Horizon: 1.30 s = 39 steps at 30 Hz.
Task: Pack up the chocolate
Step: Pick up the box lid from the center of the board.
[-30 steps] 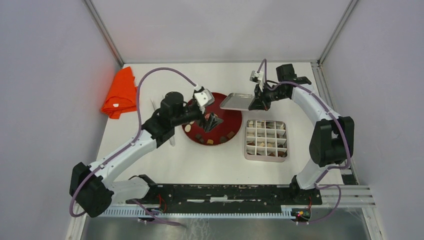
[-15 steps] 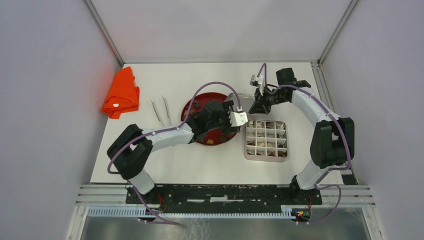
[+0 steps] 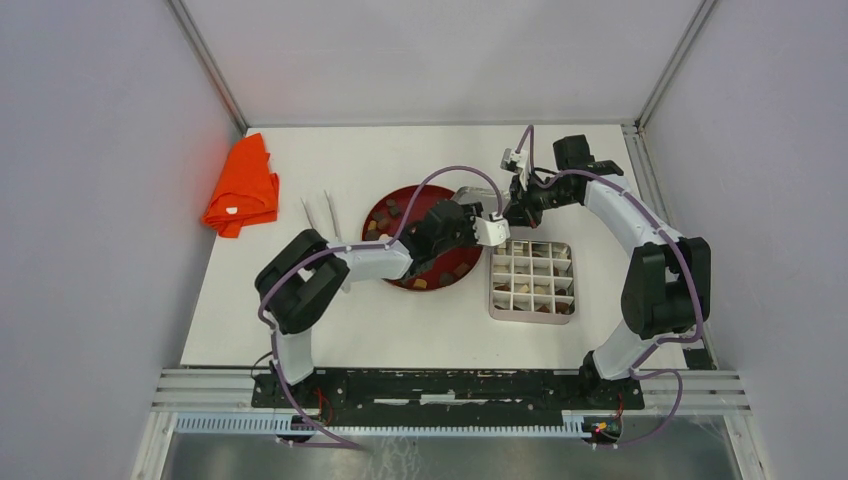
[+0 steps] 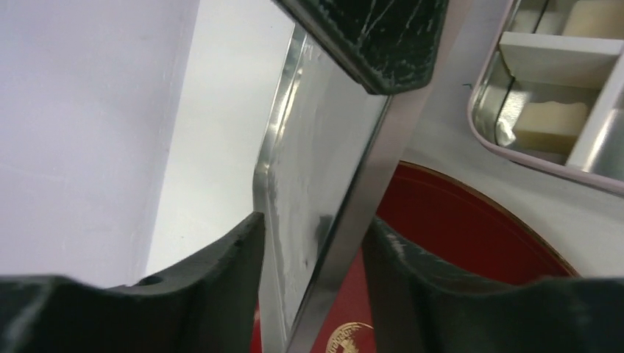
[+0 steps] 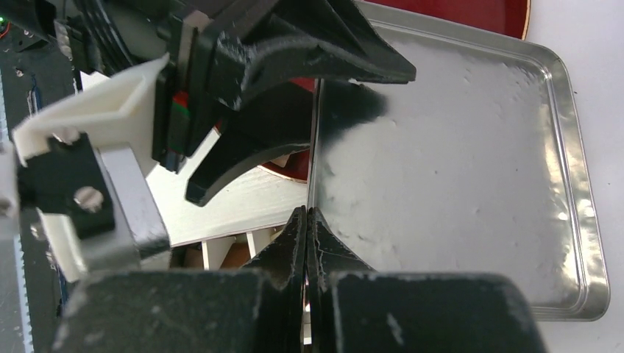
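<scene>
Lidding: lid (image 5: 456, 162) pinched in closed right gripper (image 5: 306, 213) beyond tin (image 3: 493, 290), straddled by left gripper (image 4: 313, 232), grip unclear; next, left gripper closing on lid and right letting go.

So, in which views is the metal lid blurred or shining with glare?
Left wrist view: the metal lid is very close and soft, with a bright streak along its rim. Right wrist view: sharper, patchy sheen and a dark reflection. Top external view: even light, lid mostly hidden.
</scene>
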Each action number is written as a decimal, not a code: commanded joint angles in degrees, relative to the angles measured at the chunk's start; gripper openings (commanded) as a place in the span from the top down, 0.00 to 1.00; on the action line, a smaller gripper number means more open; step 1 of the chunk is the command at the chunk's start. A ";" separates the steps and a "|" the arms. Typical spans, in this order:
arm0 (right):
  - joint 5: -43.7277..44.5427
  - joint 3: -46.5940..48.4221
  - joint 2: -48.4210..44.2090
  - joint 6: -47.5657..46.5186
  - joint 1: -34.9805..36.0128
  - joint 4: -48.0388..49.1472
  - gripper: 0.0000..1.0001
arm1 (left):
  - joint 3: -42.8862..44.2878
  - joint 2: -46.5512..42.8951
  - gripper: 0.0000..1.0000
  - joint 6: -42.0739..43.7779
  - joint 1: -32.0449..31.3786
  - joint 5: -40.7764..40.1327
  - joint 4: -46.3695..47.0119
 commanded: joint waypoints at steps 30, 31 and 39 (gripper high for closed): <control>-5.23 20.04 -19.34 -2.85 -8.88 -5.18 0.08 | 2.81 -20.01 0.98 -15.32 -3.17 -9.70 -1.88; -5.48 19.48 -20.65 -2.98 -10.27 -5.20 0.08 | 2.26 -22.18 0.98 -18.78 -3.18 -9.90 -3.81; -6.94 9.09 -32.36 -0.88 -12.41 0.51 0.02 | 2.46 -38.06 0.98 -45.19 -1.98 -8.42 -22.26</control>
